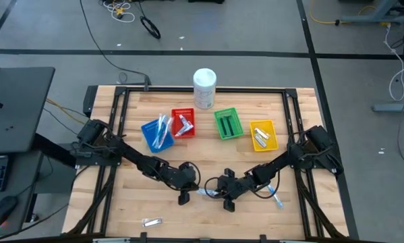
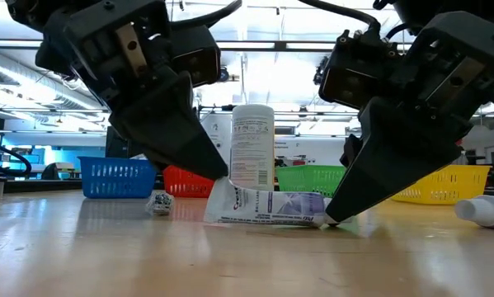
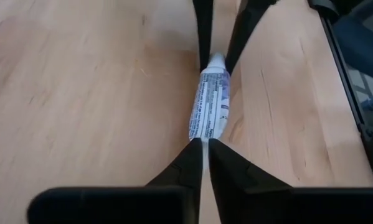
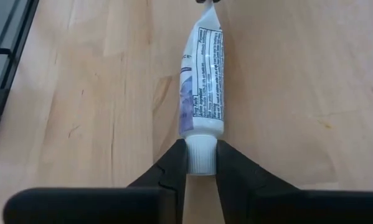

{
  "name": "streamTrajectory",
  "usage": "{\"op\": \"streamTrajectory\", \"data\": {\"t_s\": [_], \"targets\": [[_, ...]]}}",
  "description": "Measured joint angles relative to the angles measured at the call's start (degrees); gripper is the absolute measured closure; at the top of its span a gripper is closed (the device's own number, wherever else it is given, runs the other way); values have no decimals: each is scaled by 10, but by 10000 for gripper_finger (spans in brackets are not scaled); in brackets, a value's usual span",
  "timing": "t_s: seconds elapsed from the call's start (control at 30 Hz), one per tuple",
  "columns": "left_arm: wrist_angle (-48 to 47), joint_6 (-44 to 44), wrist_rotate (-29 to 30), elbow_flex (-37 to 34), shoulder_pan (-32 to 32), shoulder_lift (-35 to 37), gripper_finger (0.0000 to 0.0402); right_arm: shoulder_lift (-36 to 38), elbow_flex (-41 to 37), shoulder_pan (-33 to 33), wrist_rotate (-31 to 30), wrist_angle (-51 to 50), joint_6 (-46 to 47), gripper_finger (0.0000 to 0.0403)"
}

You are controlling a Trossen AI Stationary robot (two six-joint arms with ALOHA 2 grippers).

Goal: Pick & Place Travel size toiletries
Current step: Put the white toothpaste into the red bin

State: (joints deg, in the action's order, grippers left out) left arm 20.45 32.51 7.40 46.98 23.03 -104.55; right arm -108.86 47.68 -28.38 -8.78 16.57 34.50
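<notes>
A toothpaste tube point(image 4: 203, 87) lies flat on the table point(image 1: 121, 202), well in front of the red basket point(image 1: 183, 123). The right gripper point(image 4: 200, 163) pinches its rigid white cap; the left gripper point(image 3: 204, 151) nips the flat crimped tail. Judged light, soft-bodied and slick: the cap or crimp offers the firmest hold, the middle would squash.

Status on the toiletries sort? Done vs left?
Done: items sit in the blue basket, red basket and yellow basket. In hand: left gripper and right gripper both pinch one toothpaste tube. Left: nail clipper and tube on the table.
</notes>
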Motion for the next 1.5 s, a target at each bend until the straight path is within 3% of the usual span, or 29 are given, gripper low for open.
{"op": "streamTrajectory", "data": {"t_s": [0.5, 1.5], "targets": [[-6, -23, -22, 0, 0, -5, 263, 0, 0, 2, 2, 0, -4, 337], [7, -32, -26, 0, 0, -5, 274, -1, -1, 3, 0, 30, -41, 338]]}}
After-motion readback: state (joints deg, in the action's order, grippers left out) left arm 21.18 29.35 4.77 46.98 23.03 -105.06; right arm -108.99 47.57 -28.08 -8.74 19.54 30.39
